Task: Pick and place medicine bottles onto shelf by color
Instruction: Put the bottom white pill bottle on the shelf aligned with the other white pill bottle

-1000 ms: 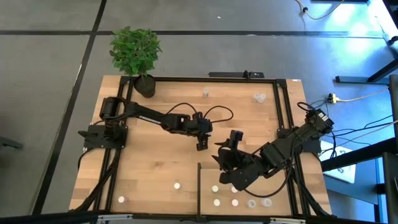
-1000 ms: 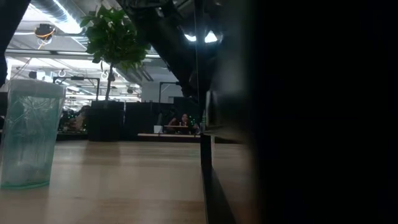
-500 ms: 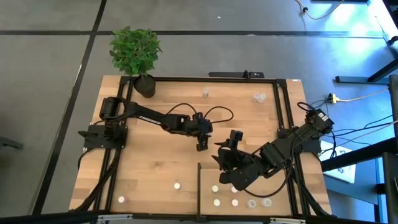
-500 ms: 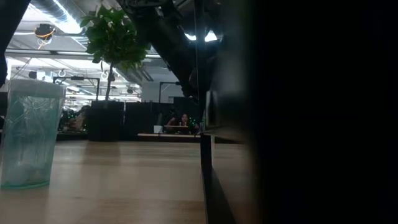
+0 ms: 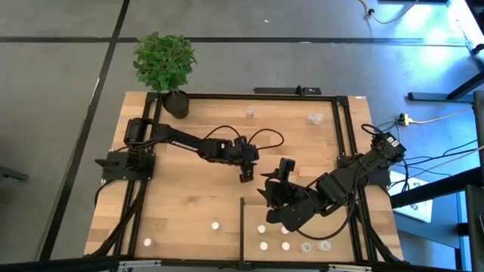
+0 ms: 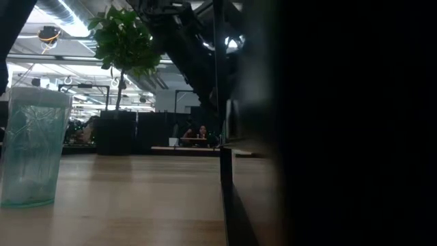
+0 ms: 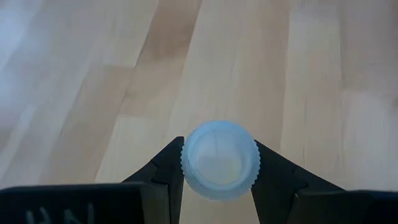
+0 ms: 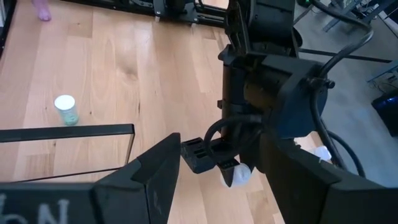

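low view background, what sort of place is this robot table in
Probably a large open office or lab: exposed ceiling ducts and lights, dark partitions with a person seated behind, and a grey concrete floor around the planked wooden table.

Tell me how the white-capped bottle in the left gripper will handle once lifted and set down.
The white-capped bottle looks small and plastic, so probably light. Its ribbed cap rim should resist slipping between the left gripper fingers. Being round, it would likely roll if laid down sideways.

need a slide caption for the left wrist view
Left gripper holding a white-capped medicine bottle between its two dark fingers, above the planked wooden tabletop.
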You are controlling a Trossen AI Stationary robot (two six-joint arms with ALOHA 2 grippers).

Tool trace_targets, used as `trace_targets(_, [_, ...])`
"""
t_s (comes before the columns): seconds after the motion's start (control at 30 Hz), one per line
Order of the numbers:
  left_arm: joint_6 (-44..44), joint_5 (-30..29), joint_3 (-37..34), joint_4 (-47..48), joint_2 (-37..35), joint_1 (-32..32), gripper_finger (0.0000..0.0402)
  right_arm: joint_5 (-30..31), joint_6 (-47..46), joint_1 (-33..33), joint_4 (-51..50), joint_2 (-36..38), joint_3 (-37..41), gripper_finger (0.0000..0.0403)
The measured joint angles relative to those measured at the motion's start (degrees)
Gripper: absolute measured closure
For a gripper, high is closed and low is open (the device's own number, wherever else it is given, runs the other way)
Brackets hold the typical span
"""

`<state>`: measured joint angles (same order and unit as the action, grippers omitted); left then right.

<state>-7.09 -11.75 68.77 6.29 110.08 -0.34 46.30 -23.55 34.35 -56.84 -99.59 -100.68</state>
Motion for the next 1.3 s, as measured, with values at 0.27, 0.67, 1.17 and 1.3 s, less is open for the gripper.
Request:
trace_targets(0.27, [-0.2, 0.04, 0.0, -0.7, 1.79, 0.0, 0.0276, 0.0, 0.0, 0.0, 0.05, 0.0, 0.0, 0.018])
trace_targets(0.67, [-0.35, 0.02, 0.0, -0.79, 1.84, 1.51, 0.0276, 0.0, 0.01, 0.0, 0.07, 0.0, 0.0, 0.018])
trace_targets(1.17, [-0.8, 0.09, 0.0, -0.78, 1.84, 1.99, 0.0275, 0.0, 0.0, 0.0, 0.07, 0.0, 0.0, 0.018])
trace_targets(1.3, [-1.38, 0.08, 0.0, -0.77, 1.84, 1.99, 0.0271, 0.0, 0.0, 0.0, 0.07, 0.0, 0.0, 0.018])
